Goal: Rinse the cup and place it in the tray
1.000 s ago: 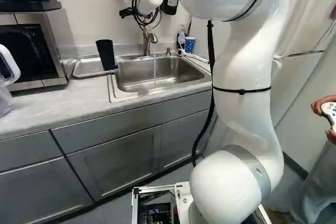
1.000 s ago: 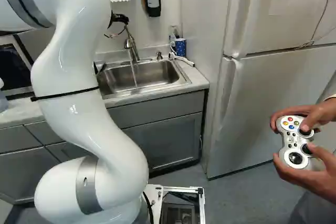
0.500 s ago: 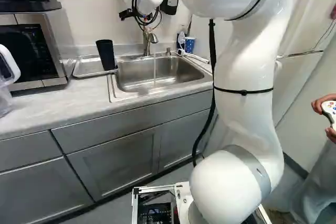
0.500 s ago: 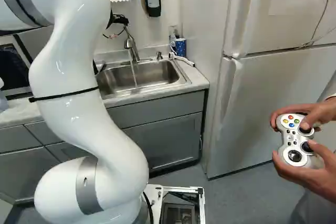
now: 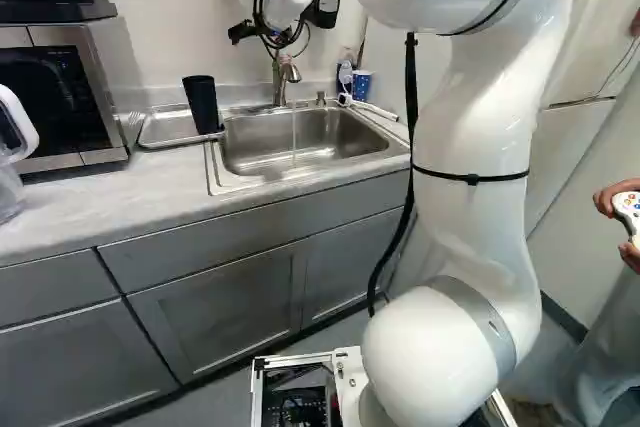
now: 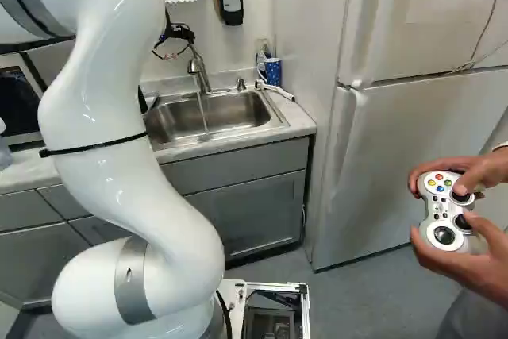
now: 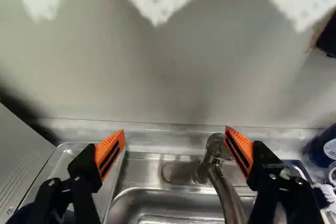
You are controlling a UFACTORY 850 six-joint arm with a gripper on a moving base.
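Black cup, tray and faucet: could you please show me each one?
Black cup (image 5: 200,103): left base view, on its side.
Tray (image 5: 166,128): left base view, on its bare bottom.
Faucet (image 7: 226,194): wrist view, on its spout.

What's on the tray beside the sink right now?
The black cup stands on the tray, at the end nearest the sink. The patch of tray beneath the cup is covered, and I can't see what, if anything, is inside the cup.
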